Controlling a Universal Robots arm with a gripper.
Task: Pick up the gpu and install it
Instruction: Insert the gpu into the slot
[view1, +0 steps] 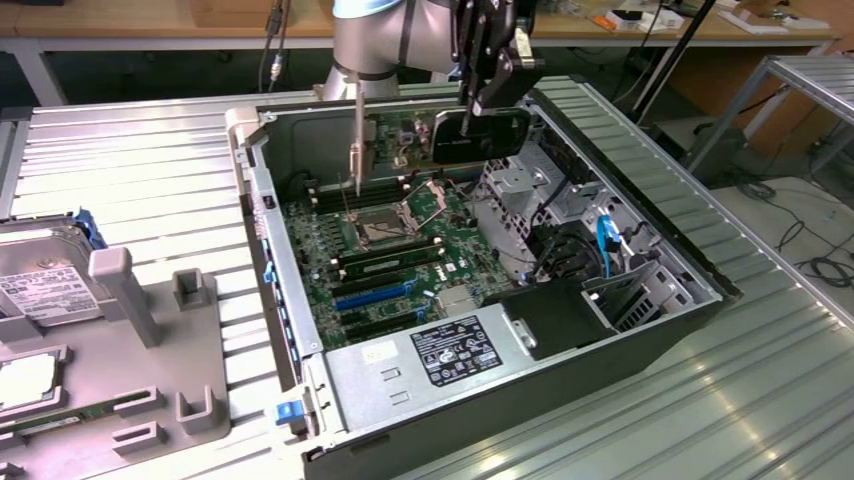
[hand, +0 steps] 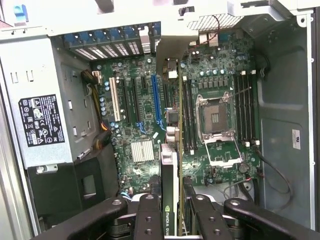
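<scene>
Wrist view, gripper (hand: 173, 200): its black fingers (hand: 149, 216) are clamped from both sides on the gpu (hand: 169, 170), which is seen edge-on.
Writing on gpu: a green logo and white letters "NVIDIA QUA"; the rest is cut off.
Gpu line: its edge lies between the blue slot (hand: 155, 100) and the CPU socket (hand: 216, 116).
Exterior view, gripper (view1: 491, 102): holds the gpu (view1: 461, 138) upright in the air over the far end of the open computer case (view1: 296, 300).
Bracket (view1: 358, 150): silver, hanging down toward the motherboard (view1: 400, 270); contact cannot be told.
Power supply (view1: 400, 365): black-and-white label (view1: 451, 350), print too small to read.
Hard drive (view1: 34, 290): white label, unreadable, at the exterior view's left, well apart from the case.
</scene>
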